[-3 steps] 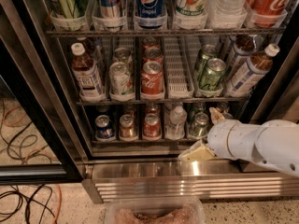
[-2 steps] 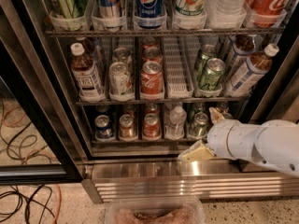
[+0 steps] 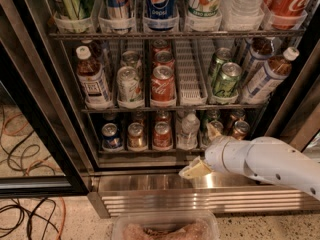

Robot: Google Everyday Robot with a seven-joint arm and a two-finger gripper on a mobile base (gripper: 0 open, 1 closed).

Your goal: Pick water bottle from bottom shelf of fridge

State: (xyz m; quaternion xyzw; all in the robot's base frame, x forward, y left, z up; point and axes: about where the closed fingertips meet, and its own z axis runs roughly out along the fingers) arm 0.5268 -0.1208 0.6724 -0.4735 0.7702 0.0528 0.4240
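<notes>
The water bottle (image 3: 188, 129), small and clear with a white cap, stands on the bottom shelf (image 3: 145, 152) of the fridge (image 3: 60, 109), with soda cans (image 3: 161, 134) on both sides. My gripper (image 3: 204, 150), on a white arm coming in from the right, is just right of the bottle and in front of the shelf's edge. It is open and empty. One cream finger (image 3: 194, 170) points down-left over the steel base and the other (image 3: 214, 130) points up beside the bottle.
The rack above holds a Coca-Cola can (image 3: 162, 86), green cans (image 3: 226, 79) and brown-liquid bottles (image 3: 92, 79). The steel base grille (image 3: 165, 196) lies below. A clear plastic tub (image 3: 165, 228) sits at the bottom edge. Cables (image 3: 25, 154) lie on the floor at the left.
My gripper and arm have moved a little to the left, closer to the water bottle. The bottles and cans have not moved.
</notes>
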